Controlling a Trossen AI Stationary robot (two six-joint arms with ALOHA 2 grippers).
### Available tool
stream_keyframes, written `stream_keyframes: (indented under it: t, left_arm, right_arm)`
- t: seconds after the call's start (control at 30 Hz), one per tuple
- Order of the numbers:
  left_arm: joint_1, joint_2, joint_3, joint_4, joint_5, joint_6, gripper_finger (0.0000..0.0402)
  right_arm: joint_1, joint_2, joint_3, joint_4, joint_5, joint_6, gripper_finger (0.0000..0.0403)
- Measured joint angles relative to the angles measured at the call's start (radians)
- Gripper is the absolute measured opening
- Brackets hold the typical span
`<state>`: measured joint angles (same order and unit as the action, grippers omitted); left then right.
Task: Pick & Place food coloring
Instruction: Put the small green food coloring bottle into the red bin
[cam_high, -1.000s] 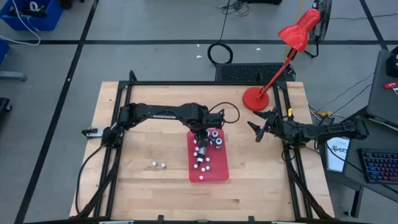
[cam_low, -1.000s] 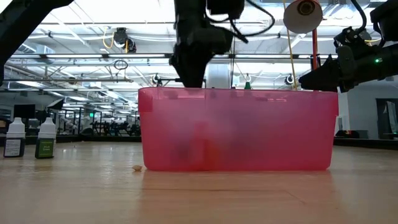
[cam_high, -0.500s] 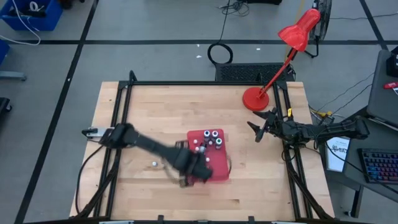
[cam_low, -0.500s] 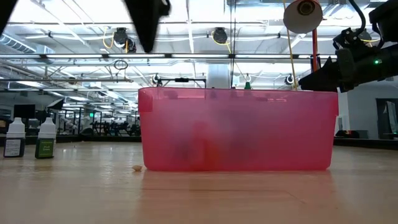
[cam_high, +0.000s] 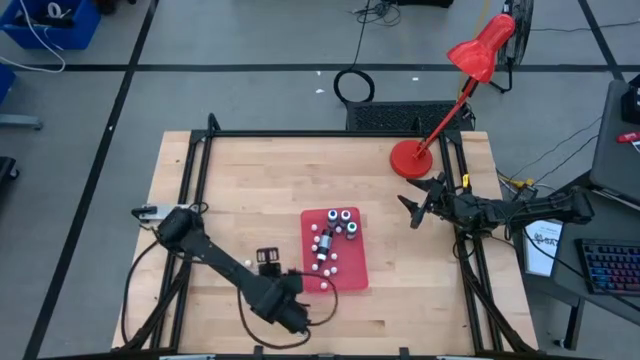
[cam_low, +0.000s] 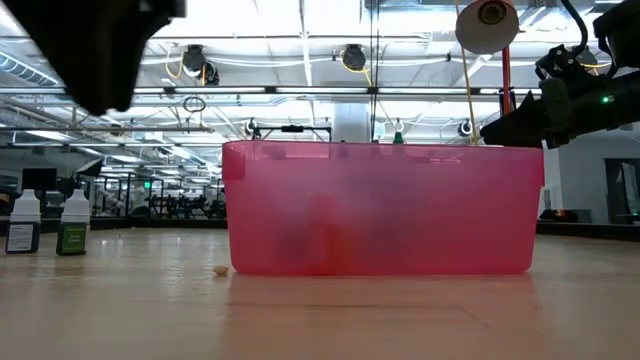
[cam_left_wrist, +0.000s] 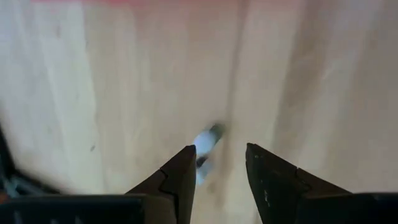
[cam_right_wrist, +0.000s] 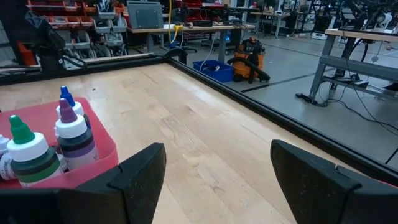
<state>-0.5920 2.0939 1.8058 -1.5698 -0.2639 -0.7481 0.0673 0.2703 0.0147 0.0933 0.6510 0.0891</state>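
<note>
Left gripper (cam_left_wrist: 217, 177) over wood table (cam_high: 250, 190), jaws apart, blurred bottle (cam_left_wrist: 204, 146) between fingertips, grip unclear. Right gripper (cam_right_wrist: 214, 180) wide open, waiting beside red tray (cam_high: 352, 275).

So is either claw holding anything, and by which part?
Nothing, as far as shows. The left gripper stands open over a small bottle standing on the table; the right gripper is open, empty.

Small food coloring bottles (cam_high: 337, 224) upright and toppled in the red tray, two loose on wood.
</note>
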Motion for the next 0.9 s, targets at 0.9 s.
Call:
stream_keyframes:
  t: [0.9]
  left_arm:
    - [0.082, -0.524, -0.857, 0.818, 0.107, 0.105, 0.0131]
  right_arm:
    - [0.0, 0.0, 0.0, 0.001, 0.001, -0.023, 0.0279]
